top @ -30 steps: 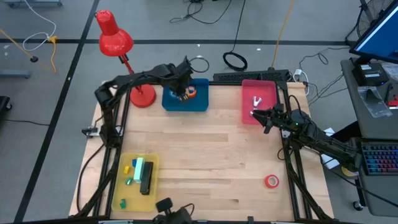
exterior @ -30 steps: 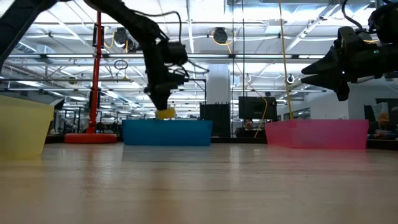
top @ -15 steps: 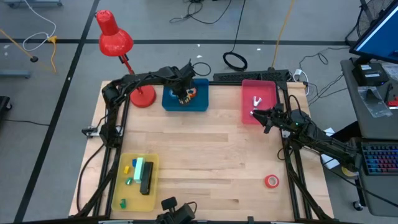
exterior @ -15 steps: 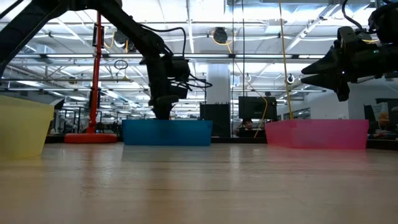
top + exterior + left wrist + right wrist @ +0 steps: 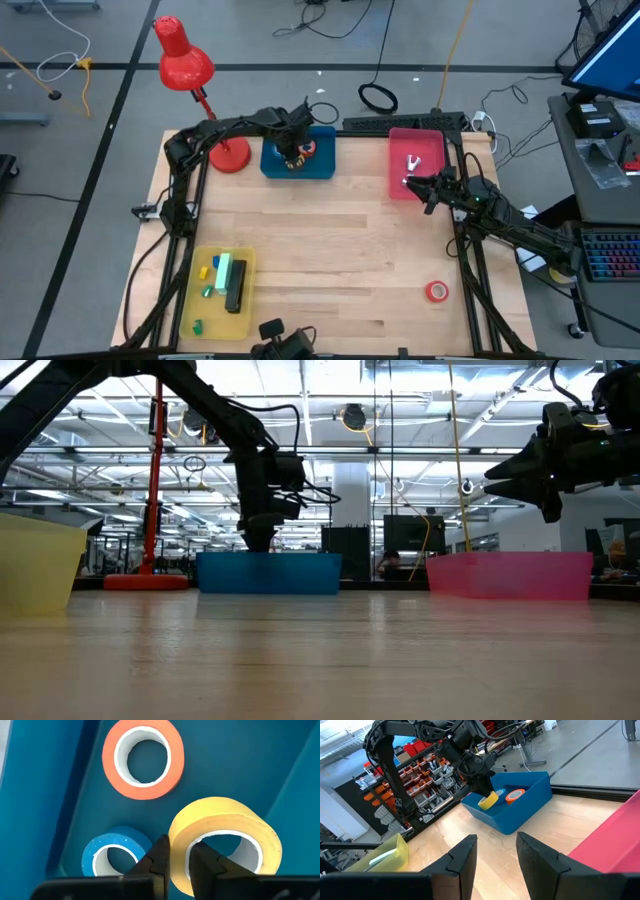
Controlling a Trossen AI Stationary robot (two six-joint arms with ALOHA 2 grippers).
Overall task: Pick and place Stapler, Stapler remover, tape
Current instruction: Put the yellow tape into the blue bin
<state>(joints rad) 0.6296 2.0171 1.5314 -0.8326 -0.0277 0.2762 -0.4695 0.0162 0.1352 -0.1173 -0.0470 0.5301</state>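
Note:
My left gripper (image 5: pixel 179 845) (image 5: pixel 293 152) reaches down into the blue bin (image 5: pixel 272 166) and is shut on the yellow tape roll (image 5: pixel 225 815). The orange roll (image 5: pixel 111 755) and the blue roll (image 5: pixel 92 852) lie flat on the bin floor beside it. The red roll (image 5: pixel 436 291) lies flat on the table toward the near right corner. My right gripper (image 5: pixel 495 845) (image 5: pixel 412 184) hangs open at the pink bin's near edge, touching nothing. A pale stapler remover (image 5: pixel 412 162) lies in the pink bin (image 5: pixel 400 140). The black stapler (image 5: pixel 235 286) lies in the yellow bin (image 5: pixel 205 300). My left gripper pinches the wall of the yellow roll (image 5: pixel 181 837), one finger (image 5: pixel 202 860) inside the ring's open centre and one (image 5: pixel 159 854) outside. The fingers come from above, pointing down into the bin. The roll sits tilted on its edge, low in the bin (image 5: pixel 488 801).
A red desk lamp (image 5: pixel 228 155) stands left of the blue bin, its base close to my left arm. Small blue, green and yellow bits lie in the yellow bin. Bare wood spans the table's middle (image 5: pixel 330 250). Black frame rails run along both sides.
My left gripper has come down into the blue bin with the yellow roll, which showed above the bin's rim a second ago and is now hidden below it in the low view. My right arm has kept still.

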